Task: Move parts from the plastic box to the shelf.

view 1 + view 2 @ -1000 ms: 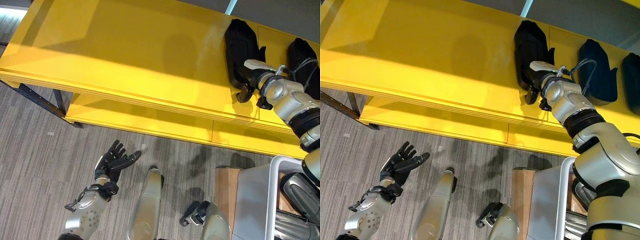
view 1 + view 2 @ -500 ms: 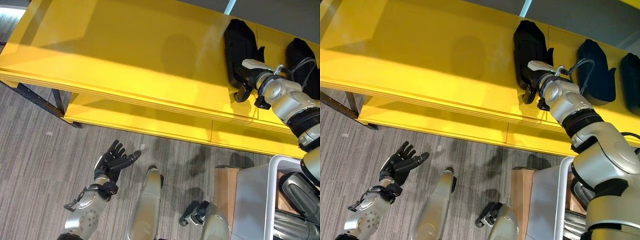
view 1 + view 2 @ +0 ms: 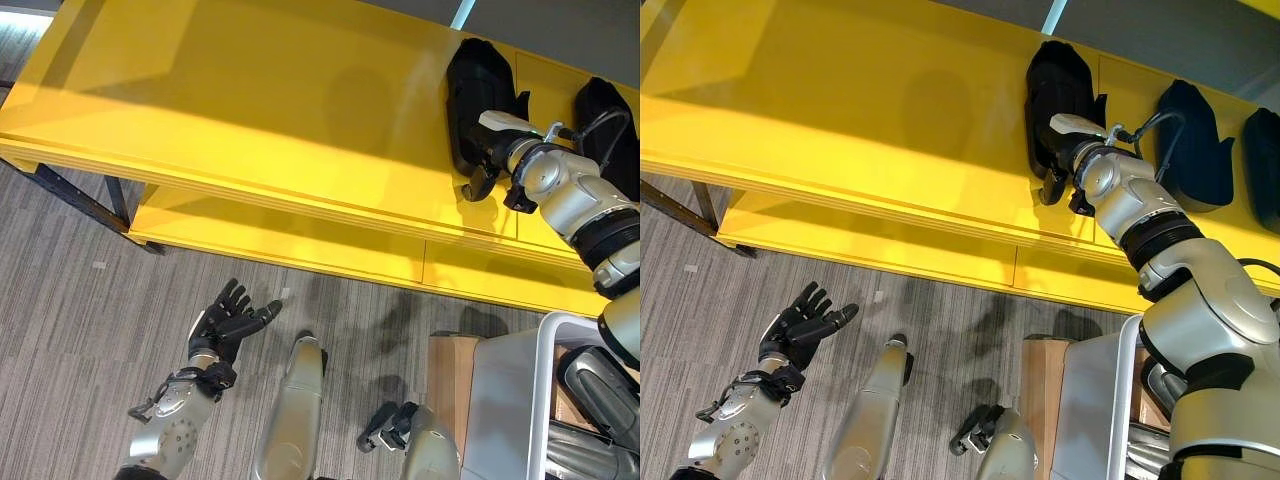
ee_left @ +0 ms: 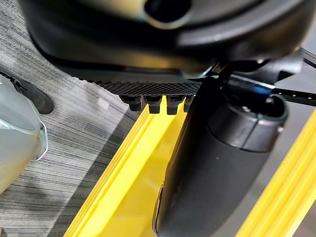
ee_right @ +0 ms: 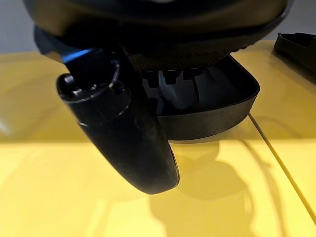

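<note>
The right hand (image 3: pixel 1058 160) lies on the near end of a black part (image 3: pixel 1057 85) on top of the yellow shelf (image 3: pixel 870 110); its thumb hangs free off the part's near edge, but its fingers run into the part's hollow in the right wrist view, so I cannot tell whether they grip it. Two more black parts (image 3: pixel 1193 140) sit on the shelf to the right, the far-right one cut off by the frame. The left hand (image 3: pixel 228 320) hangs low over the floor with fingers spread and holding nothing, and at the near right the box (image 3: pixel 545 385) shows a white rim and a pale grey side wall, with dark shapes inside hard to make out.
</note>
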Controlling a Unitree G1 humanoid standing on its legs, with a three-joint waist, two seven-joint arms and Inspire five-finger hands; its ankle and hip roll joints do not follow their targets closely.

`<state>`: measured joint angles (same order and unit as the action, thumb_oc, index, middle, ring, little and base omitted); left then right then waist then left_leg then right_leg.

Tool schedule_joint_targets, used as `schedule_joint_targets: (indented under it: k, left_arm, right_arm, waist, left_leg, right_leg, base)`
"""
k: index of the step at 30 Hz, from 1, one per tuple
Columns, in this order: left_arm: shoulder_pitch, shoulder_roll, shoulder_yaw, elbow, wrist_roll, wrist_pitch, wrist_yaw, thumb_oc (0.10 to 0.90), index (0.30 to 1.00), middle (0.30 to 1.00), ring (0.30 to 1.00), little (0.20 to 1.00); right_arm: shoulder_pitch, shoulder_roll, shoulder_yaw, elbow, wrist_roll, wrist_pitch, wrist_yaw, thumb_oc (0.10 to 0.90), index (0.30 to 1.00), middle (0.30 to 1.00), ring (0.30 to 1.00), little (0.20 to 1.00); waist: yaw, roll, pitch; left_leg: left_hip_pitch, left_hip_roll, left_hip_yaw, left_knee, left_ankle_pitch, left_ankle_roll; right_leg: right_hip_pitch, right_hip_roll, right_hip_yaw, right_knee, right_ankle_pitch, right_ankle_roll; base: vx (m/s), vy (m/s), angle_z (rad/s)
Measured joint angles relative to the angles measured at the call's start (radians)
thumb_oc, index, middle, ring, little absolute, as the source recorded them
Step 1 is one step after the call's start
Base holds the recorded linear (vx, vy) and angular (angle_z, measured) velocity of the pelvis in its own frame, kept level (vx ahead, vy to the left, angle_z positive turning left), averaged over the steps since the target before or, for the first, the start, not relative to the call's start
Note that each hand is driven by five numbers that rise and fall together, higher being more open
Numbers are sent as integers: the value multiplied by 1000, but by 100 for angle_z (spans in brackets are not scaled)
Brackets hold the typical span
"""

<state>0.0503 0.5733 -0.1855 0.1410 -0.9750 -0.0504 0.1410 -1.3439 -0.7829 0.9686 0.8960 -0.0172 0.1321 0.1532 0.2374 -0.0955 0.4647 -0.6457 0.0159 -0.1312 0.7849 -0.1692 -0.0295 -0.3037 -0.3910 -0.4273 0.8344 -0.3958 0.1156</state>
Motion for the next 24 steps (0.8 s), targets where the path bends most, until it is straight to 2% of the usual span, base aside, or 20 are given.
schedule_joint_targets:
  k: [24]
  left_arm:
    - [1,3,0,0,-1,0,0,900,1000,1000,1000,1000]
  right_arm:
    - [-11,6,0,0,21,0,0,900,1000,1000,1000,1000]
  waist:
    - [11,-1,0]
  left_leg:
    - [-6,0,-11,4,0,0]
  right_leg:
    - [2,4,-10,2,-1,-2]
  base:
    - [0,0,0]
